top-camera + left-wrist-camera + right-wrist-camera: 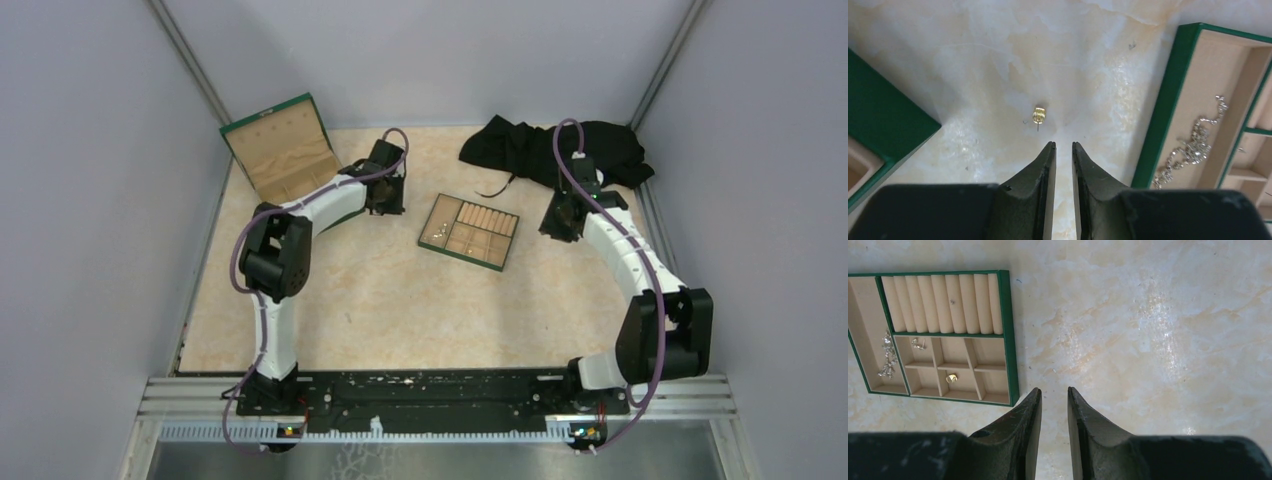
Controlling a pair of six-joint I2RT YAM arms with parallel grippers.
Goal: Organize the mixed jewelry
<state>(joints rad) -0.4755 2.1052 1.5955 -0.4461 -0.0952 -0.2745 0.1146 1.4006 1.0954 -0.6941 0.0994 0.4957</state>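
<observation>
A tiny gold stud earring (1039, 115) lies on the marble table just ahead of my left gripper (1063, 145), whose jaws stand slightly apart and empty. The tan wooden tray (468, 231) with green rim sits mid-table. In it lie a silvery chain (1193, 145), also seen in the right wrist view (887, 354), a small silvery piece (917, 344) and a gold ring (951, 377), each in its own compartment. My right gripper (1054, 389) hovers right of the tray, jaws slightly apart and empty.
A green jewelry box stands open at the back left, its corner showing in the left wrist view (883, 120). A black cloth (555, 148) is bunched at the back right. Tan padded rolls (943, 302) fill the tray's top section.
</observation>
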